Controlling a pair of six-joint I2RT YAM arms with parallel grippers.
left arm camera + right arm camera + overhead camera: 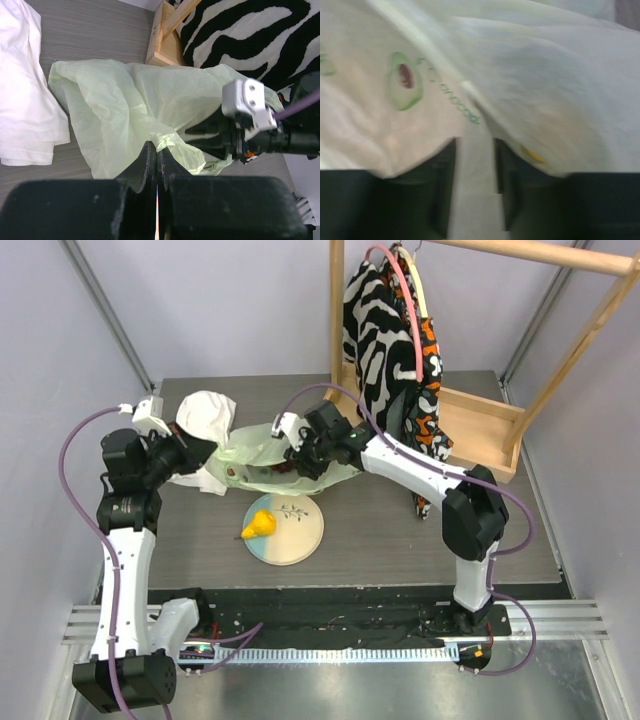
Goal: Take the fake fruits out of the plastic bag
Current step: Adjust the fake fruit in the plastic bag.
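The pale green plastic bag (255, 455) lies crumpled on the table behind the plate. My left gripper (205, 453) is at its left end, shut on a bunched fold of the film (162, 140). My right gripper (290, 455) is pushed into the bag's right side. In the right wrist view the film (530, 75), printed with an avocado (405, 80), lies beyond both fingers. They stand a little apart and their tips are in view. A yellow pear (260, 525) lies on the plate (305, 530). Other fake fruits are hidden in the bag.
A white cloth (205, 415) lies behind and left of the bag, touching it. A wooden rack (480, 425) at the back right carries a zebra-patterned garment (380, 330) hanging close behind my right arm.
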